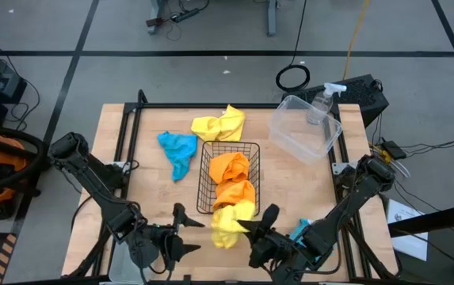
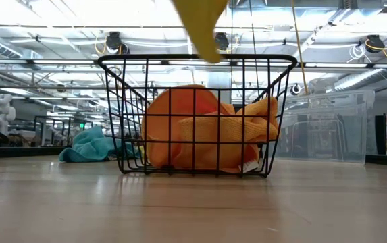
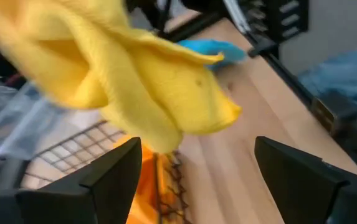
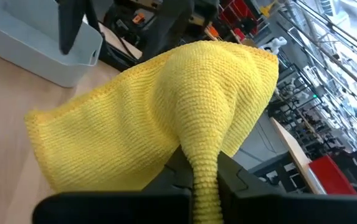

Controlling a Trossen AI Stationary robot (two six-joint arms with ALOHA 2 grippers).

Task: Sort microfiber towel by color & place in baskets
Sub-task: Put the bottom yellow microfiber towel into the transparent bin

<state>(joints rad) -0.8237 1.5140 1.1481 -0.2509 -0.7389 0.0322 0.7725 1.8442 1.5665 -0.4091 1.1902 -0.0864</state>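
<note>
While the right gripper (image 1: pixel 246 227) pinched a fuzzy knitted yellow towel (image 1: pixel 231 222) beside the black wire basket (image 1: pixel 228 179), the left gripper (image 1: pixel 185 234) stood wide open.

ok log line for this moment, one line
right gripper: shut on lifted bright yellow fuzzy towel | left gripper: open, beside it | black wire-mesh basket: two orange towels

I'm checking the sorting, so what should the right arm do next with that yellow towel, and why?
Probably hold it in front of the wire basket for the left gripper: the right pincer grips the yellow towel, and the left one is open beside it.
</note>
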